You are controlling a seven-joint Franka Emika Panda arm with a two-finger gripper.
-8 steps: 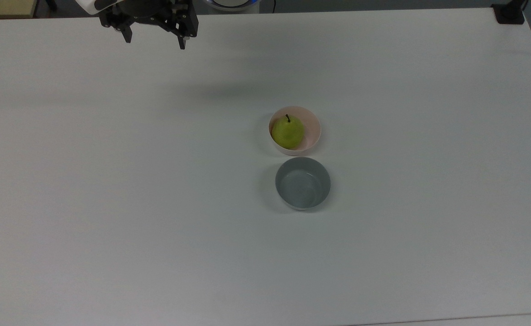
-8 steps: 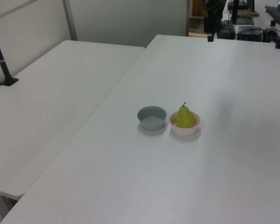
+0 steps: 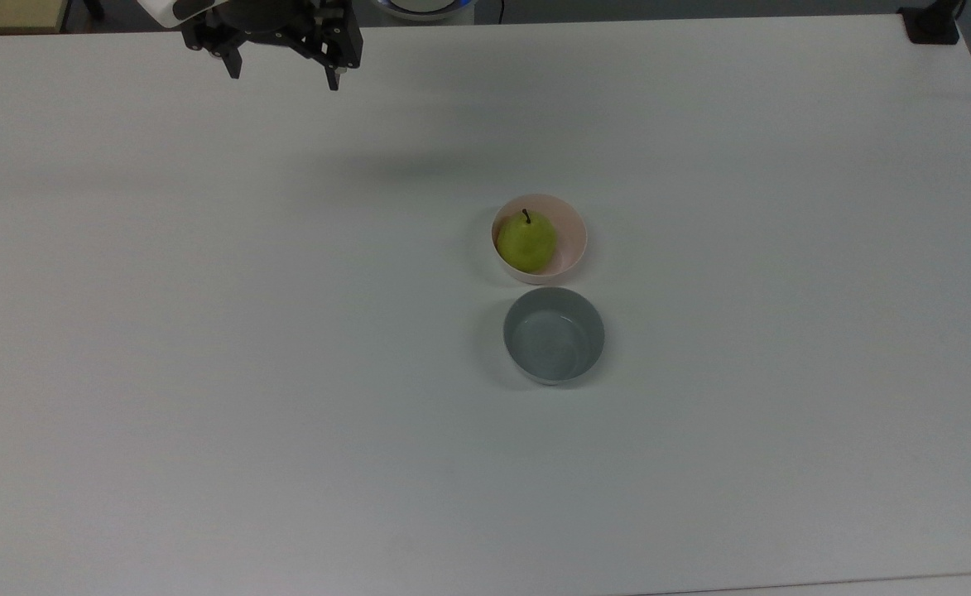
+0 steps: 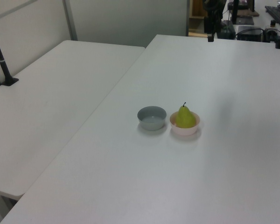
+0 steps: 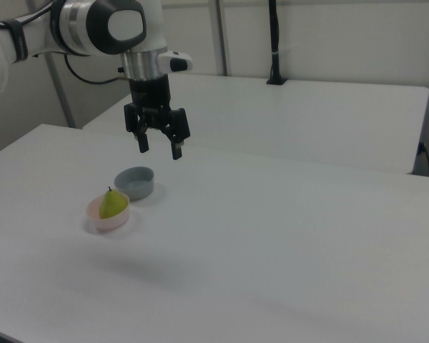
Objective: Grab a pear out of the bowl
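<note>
My pincer (image 3: 284,76) hangs in the air over the table (image 3: 204,331), close to the far edge in the top view and toward the top view's left corner. Its two fingers (image 3: 333,79) are spread wide apart, pointing downward, with nothing between them. In the right view the pincer (image 5: 158,146) is raised well above the surface, and a soft shadow lies on the table below it.

The pear (image 3: 526,242) sits inside the pink bowl (image 3: 572,223), near the middle of the table, well apart from my pincer. It is yellow-green, its dark stem points upward, and it rests against the wall on the top view's left of the bowl. In the left view the pear (image 4: 185,117) stands taller than the rim of the pink bowl (image 4: 184,129).

A grey bowl (image 3: 553,334) stands just beside the pink one, on the side nearer the top view's bottom edge. The two rims appear to be nearly touching; I cannot tell whether they make contact. The grey bowl (image 5: 134,182) looks to hold nothing.

A second white table (image 4: 42,116) adjoins the first along its long edge on the left view's left.
</note>
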